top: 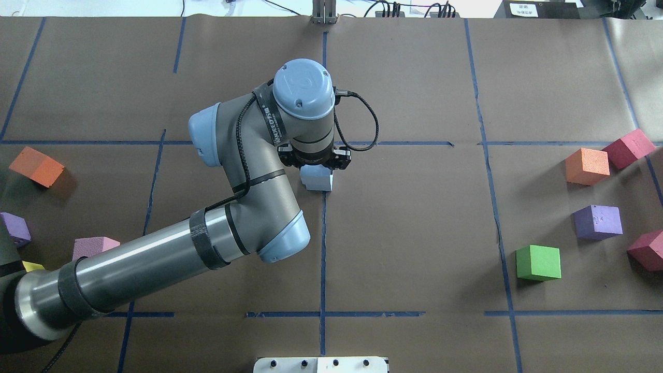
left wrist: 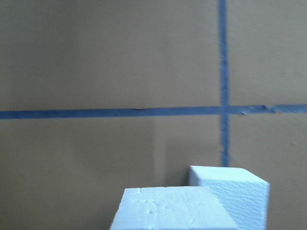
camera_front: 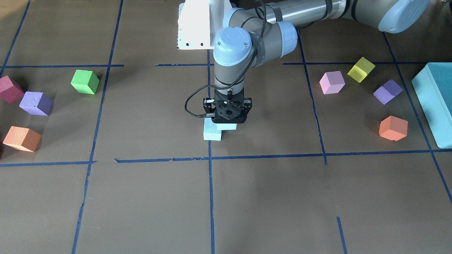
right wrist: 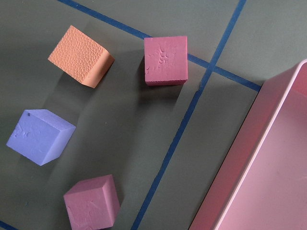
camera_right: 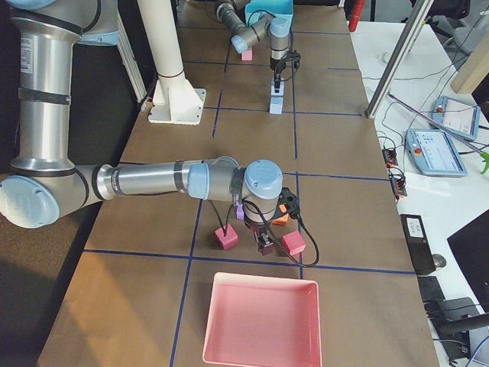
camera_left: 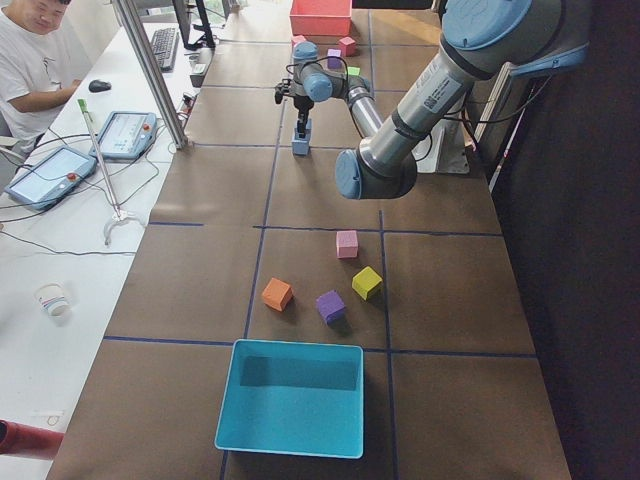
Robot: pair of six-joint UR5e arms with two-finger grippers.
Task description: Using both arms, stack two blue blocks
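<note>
My left gripper (camera_front: 227, 121) hangs straight down over the table's centre, also seen in the overhead view (top: 316, 163). Its fingers are partly hidden behind its body. It looks shut on the upper blue block (camera_front: 226, 126), which sits close at the bottom of the left wrist view (left wrist: 172, 211). That block overlaps the lower pale cyan block (camera_front: 212, 134), offset to one side of it (left wrist: 235, 196). Whether the two touch I cannot tell. My right gripper (camera_right: 266, 243) shows only in the exterior right view, low among cubes beside a pink tray. Whether it is open or shut I cannot tell.
A green cube (camera_front: 85, 82), a purple cube (camera_front: 36, 103), an orange cube (camera_front: 22, 138) and a maroon cube (camera_front: 9, 89) lie on my right side. Pink (camera_front: 332, 82), yellow (camera_front: 361, 69), purple (camera_front: 387, 91) and orange (camera_front: 393, 127) cubes lie by the teal box (camera_front: 436, 102). A pink tray (camera_right: 260, 321) is at my right end.
</note>
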